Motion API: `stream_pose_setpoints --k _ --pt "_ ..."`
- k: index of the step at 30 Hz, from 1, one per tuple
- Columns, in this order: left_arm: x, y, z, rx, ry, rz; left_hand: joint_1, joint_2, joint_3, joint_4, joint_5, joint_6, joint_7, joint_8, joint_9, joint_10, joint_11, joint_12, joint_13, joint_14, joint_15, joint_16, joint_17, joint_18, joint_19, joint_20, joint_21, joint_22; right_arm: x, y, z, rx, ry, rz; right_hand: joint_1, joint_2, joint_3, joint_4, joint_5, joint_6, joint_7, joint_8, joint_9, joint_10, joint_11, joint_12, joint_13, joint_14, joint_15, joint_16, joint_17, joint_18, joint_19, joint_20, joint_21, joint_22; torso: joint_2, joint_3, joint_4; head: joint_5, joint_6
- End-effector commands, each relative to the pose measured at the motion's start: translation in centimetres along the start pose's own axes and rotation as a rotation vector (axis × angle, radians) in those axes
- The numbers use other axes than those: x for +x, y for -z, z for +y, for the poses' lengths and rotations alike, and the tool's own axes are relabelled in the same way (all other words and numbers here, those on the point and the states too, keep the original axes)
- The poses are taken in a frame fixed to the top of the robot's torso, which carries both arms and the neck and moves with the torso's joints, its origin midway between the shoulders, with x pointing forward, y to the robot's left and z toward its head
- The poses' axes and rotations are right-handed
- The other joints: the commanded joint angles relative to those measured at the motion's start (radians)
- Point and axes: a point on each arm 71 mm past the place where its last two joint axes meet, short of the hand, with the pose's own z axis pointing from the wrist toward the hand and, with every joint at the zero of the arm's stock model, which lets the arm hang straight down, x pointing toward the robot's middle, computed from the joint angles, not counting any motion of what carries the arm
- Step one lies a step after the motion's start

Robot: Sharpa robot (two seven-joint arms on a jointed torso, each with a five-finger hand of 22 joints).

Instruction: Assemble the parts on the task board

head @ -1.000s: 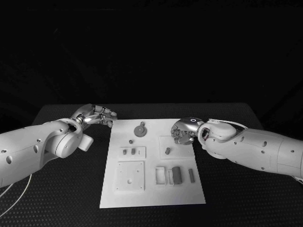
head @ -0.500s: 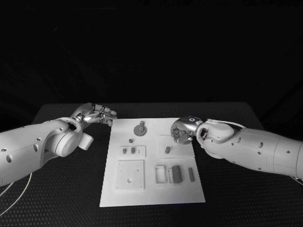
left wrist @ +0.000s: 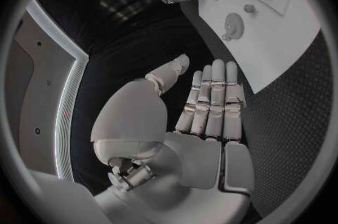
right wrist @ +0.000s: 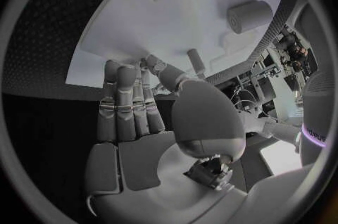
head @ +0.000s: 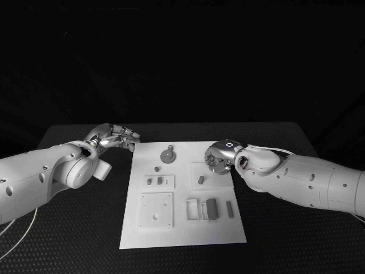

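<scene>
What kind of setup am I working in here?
Most likely a lab test bench: a white task board with small grey parts lies on a black table, with dark surroundings behind and equipment racks at the right wrist view's rim.

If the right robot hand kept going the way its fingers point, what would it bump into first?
Probably the flat white plate right under the right robot hand fingertips, on the task board; depth is uncertain.

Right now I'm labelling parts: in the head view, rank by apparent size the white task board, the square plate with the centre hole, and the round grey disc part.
1. White task board
2. Square plate with the centre hole
3. Round grey disc part
</scene>
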Motion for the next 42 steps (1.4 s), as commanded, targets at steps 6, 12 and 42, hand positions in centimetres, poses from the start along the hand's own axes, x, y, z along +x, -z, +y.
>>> stream_pose_setpoints --k 6,12,42 --pt "0.0 0.0 -0.2 0.013 0.005 -0.003 -0.004 -0.006 -0.006 -0.001 0.005 -0.002 0.004 0.003 -0.001 -0.008 -0.001 -0.007 -0.001 0.007 -0.001 -0.006 0.002 0.01 0.007 0.002 -0.005 -0.001 2.7 0.7 0.2 0.012 0.066 0.12 0.008 -0.01 0.004 -0.001 0.001 0.017 -0.003 0.007 -0.003 0.014 -0.001 0.005 0.006 0.003 -0.01 0.015 0.004 0.006 0.01 -0.006 0.01 0.008 0.0 -0.0003 0.0004 -0.002 -0.004" --pt "0.0 0.0 -0.2 0.013 0.004 -0.007 -0.004 -0.005 -0.007 0.0 0.005 -0.003 0.005 0.002 -0.001 -0.008 -0.001 -0.007 -0.001 0.007 -0.001 -0.006 0.003 0.01 0.008 0.002 -0.005 -0.001 2.6 0.7 0.4 0.006 0.072 0.091 0.014 -0.012 0.004 -0.001 0.001 0.033 -0.009 0.013 -0.004 0.03 -0.01 0.01 0.014 0.012 -0.019 0.033 0.01 0.006 0.026 -0.013 0.021 0.019 0.0 -0.0006 -0.0001 -0.006 -0.003" --pt "-0.5 0.0 -0.1 0.009 0.001 -0.023 -0.01 -0.004 -0.009 0.006 0.006 -0.006 0.006 0.002 -0.002 -0.008 0.0 -0.008 -0.002 0.013 -0.003 -0.009 0.008 0.01 0.013 0.0 -0.007 -0.002 1.2 0.9 0.4 -0.002 0.04 0.018 0.023 -0.02 -0.001 -0.001 0.001 0.055 -0.019 0.028 0.009 0.058 -0.026 0.016 0.045 0.022 -0.036 0.078 0.027 0.006 0.06 -0.032 0.047 0.047 0.001 -0.0003 0.0009 -0.005 -0.005"
